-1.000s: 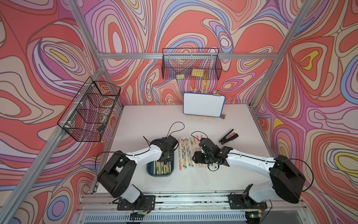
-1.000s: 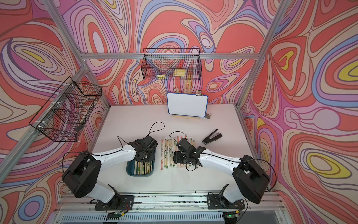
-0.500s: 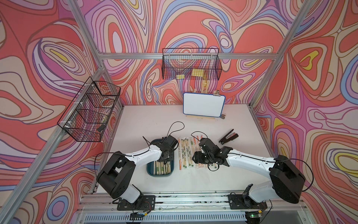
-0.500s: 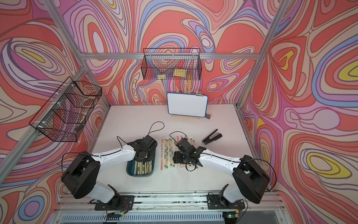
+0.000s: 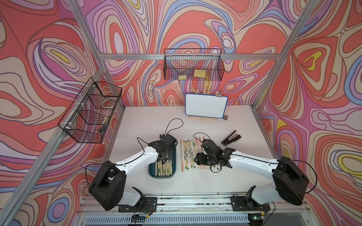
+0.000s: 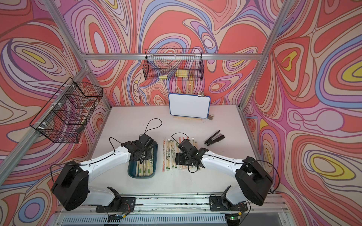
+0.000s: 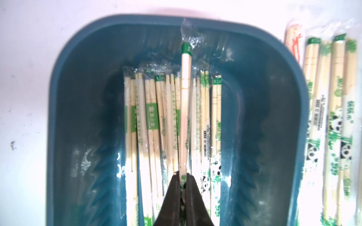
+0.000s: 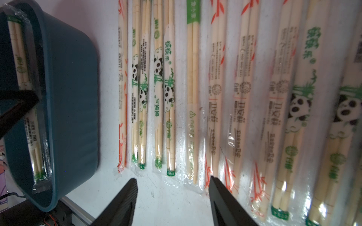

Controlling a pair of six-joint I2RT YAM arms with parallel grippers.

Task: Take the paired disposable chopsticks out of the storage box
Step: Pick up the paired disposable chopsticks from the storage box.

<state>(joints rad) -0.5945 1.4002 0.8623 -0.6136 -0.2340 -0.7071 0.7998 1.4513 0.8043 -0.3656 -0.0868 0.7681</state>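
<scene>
top views: box [image 5: 151, 172] holding chopsticks [image 5: 165, 169] sits at 9 o'clock of table row [image 5: 188, 154]; left gripper [image 5: 164, 160] over box, right gripper [image 5: 195, 162] over row | left wrist: jaws pinch one pair [image 7: 185, 97] lying over the others in box | right wrist: jaws spread, empty, by row's ends

You have one storage box [image 5: 160, 176] on the worktop [image 5: 148, 121]. Of the paired disposable chopsticks [image 5: 188, 154], you can count twelve sleeves in the row right of the box in the right wrist view, though the frame edge cuts that row. One more is pinched in the left hand [image 7: 183, 175]. Those lying in the box overlap too much to count. There are two hands, counting the right hand [image 8: 172, 179]. You see two wire baskets, a far basket [image 5: 193, 66] and a left basket [image 5: 90, 111], plus one whiteboard [image 5: 205, 105] and one black stapler-like tool [image 5: 231, 137].
</scene>
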